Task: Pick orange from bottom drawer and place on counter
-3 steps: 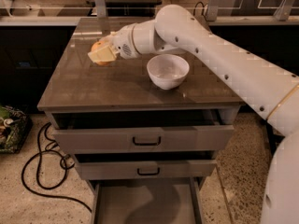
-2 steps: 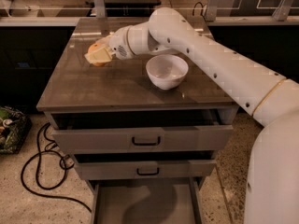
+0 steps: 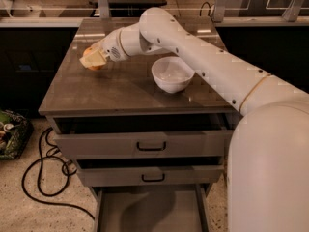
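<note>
My gripper (image 3: 93, 60) is over the left part of the counter (image 3: 116, 88), at the end of the white arm that reaches in from the right. Its cream fingers (image 3: 92, 59) are shut on the orange (image 3: 96, 67), of which only slivers show beside and under the fingers. The orange is at or just above the counter surface; I cannot tell whether it touches. The bottom drawer (image 3: 149, 211) is pulled out at the lower edge of the view, and its flat grey floor is bare.
A white bowl (image 3: 172, 74) stands on the counter right of the gripper. The two upper drawers (image 3: 145, 144) with black handles are slightly open. Black cables (image 3: 43, 178) and a bag lie on the floor at left.
The gripper with the orange has moved a little left and toward the counter's left edge. The bowl and drawers have not moved.
</note>
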Available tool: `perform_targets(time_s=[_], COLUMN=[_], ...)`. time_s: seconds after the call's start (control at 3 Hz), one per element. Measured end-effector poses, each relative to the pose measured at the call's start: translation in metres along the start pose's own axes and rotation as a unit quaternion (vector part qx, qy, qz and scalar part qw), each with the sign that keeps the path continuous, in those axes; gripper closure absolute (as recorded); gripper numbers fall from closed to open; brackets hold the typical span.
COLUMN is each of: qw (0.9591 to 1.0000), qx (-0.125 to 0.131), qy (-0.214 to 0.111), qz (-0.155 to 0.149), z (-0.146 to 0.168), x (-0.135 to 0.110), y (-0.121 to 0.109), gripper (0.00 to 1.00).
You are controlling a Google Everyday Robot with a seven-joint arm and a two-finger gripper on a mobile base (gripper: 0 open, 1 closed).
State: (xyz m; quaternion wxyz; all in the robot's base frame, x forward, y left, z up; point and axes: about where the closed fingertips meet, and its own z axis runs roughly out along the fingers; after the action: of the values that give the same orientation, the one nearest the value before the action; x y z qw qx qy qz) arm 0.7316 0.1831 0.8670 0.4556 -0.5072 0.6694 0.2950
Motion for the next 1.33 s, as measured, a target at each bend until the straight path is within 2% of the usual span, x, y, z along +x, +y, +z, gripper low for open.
perform_targets(time_s=[1.0,1.33], qw=[0.9996,0.9996], qx=[-0.021,-0.022], qy=[-0.003,-0.002], qz=[0.017,0.017], z=[0.030,0.030], x=[0.015,0.015], y=[-0.005,-0.004], gripper=[1.00,0.82])
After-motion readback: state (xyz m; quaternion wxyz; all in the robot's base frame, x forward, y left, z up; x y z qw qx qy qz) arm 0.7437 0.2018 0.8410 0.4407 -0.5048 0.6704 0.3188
